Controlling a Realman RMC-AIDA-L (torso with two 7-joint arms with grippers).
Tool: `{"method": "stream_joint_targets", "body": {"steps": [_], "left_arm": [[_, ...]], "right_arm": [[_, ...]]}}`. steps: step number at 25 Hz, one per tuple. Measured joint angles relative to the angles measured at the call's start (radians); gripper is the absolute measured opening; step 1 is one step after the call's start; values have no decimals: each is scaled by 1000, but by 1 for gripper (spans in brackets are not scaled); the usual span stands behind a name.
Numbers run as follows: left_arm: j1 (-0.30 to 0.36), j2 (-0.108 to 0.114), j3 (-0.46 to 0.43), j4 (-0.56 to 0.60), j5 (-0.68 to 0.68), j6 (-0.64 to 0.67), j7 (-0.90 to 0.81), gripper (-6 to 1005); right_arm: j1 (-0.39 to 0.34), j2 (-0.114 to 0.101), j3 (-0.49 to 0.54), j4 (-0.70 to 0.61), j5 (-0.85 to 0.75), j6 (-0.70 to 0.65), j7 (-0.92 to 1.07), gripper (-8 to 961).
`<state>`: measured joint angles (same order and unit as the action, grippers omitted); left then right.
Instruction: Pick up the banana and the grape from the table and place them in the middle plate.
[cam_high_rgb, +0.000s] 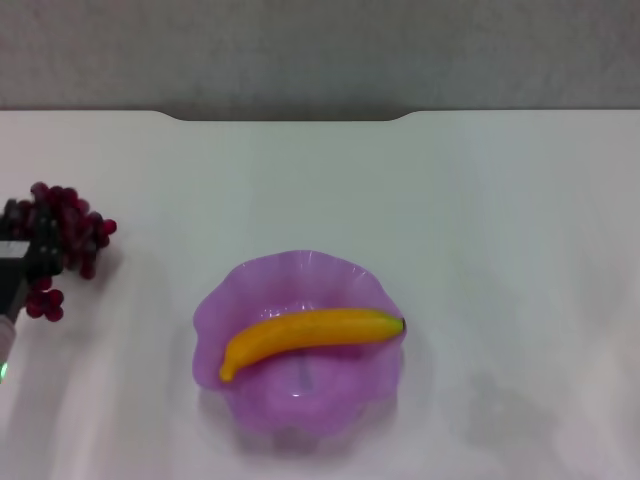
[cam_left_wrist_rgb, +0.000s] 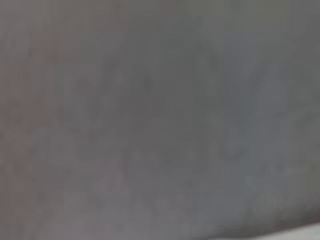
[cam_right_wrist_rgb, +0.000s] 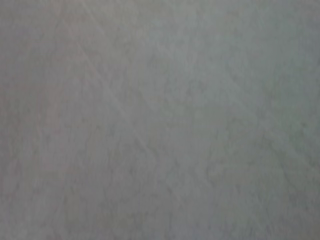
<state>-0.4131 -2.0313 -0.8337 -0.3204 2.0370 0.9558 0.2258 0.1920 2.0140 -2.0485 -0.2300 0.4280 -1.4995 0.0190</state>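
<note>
Left hand (cam_high_rgb: 28, 255) over the grape (cam_high_rgb: 68, 232) at the table (cam_high_rgb: 500, 220) edge, banana (cam_high_rgb: 305, 335) plated

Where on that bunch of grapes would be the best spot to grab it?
Probably across the narrow middle of the grape, from above, fingers either side. It lies long and flat on the table, and the left gripper sits there already; whether it has closed is unclear.

plain grey wall (cam_high_rgb: 320, 50), soft even light
</note>
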Motion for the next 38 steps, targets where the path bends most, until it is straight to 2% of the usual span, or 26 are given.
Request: {"method": "stream_joint_targets", "body": {"steps": [3,4,5,6,8,9,12,16,19,22,26,33,38], "left_arm": [[31,0,0,-62,111,84,-3,321],[31,0,0,-62,111,84,-3,320],[48,3,-1,-107,193,125,-3,320],[48,3,-1,-107,193,125,-3,320],[66,11,-8,-185,307,146,-4,319],[66,11,-8,-185,307,146,-4,316],[89,29,-11,-284,406,149,-5,309],[152,49,-11,-428,571,150,-16,307],[195,48,-11,-487,699,150,-27,306],[210,29,-6,-493,797,145,-31,302],[190,1,4,-446,832,132,-41,299],[122,-6,20,-326,833,113,-162,295],[89,-15,39,-218,827,113,-184,293]], "right_arm": [[5,0,-3,-1,0,20,1,0],[5,0,-3,-1,0,20,1,0],[7,0,-5,0,0,21,1,0],[8,0,-7,1,0,21,1,0],[10,0,-13,1,0,21,2,0],[10,0,-14,1,0,22,2,0],[13,0,-17,-1,0,41,1,0],[26,0,-34,-4,0,77,1,0],[30,0,-37,-5,0,93,0,0],[32,0,-38,-5,0,97,0,0],[32,0,-41,-6,-1,93,0,0],[33,0,-49,-6,-2,87,-1,0],[33,0,-49,-6,-2,87,-1,0]]}}
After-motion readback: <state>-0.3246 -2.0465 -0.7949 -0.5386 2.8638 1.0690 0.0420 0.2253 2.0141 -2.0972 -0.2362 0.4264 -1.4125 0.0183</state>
